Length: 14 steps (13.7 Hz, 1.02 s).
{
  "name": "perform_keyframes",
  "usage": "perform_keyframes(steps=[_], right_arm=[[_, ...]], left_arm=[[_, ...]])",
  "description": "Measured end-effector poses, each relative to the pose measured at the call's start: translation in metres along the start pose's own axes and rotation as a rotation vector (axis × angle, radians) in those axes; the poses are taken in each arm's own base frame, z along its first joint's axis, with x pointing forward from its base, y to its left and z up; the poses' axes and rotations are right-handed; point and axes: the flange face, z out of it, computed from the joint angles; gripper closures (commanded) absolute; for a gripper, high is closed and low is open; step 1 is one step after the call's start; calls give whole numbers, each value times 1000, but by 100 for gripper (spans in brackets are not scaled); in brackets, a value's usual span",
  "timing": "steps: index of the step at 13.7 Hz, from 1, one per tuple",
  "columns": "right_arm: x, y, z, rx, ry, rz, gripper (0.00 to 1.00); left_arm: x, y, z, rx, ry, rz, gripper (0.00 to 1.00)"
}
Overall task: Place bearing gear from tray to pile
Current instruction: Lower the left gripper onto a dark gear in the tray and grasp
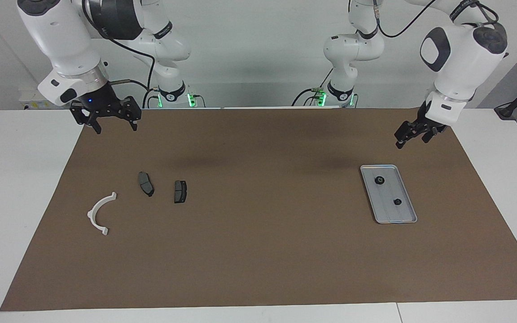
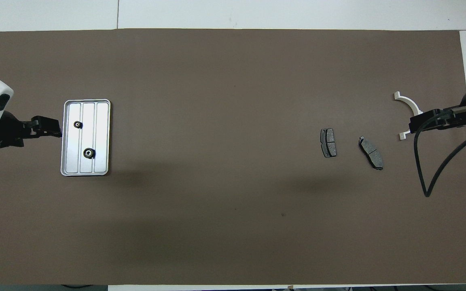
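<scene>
My left hand [image 1: 413, 134] hangs wide open, up off the tray's [image 1: 405, 195] nine o'clock rim; those bearing gears [image 1: 379, 180] are tiny, so an off-centre pinch could skid one away.

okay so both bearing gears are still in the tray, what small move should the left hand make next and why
Probably ease the open left hand forward and down over the nearer bearing gear in the tray. It hangs empty above the mat just short of the tray, and the pile has no gear yet.
</scene>
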Motion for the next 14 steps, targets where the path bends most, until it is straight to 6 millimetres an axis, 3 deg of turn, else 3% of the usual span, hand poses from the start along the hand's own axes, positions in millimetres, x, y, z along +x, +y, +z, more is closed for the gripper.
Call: perform_keyframes(steps=[4, 12, 14], right_arm=[[0, 1, 0, 0, 0, 2, 0], [0, 6, 4, 1, -3, 9, 0], [-1, 9, 5, 1, -5, 14, 0]], left_arm=[[3, -2, 92, 2, 6, -16, 12], [0, -7, 180, 17, -39, -55, 20], [-3, -7, 192, 20, -53, -54, 20]])
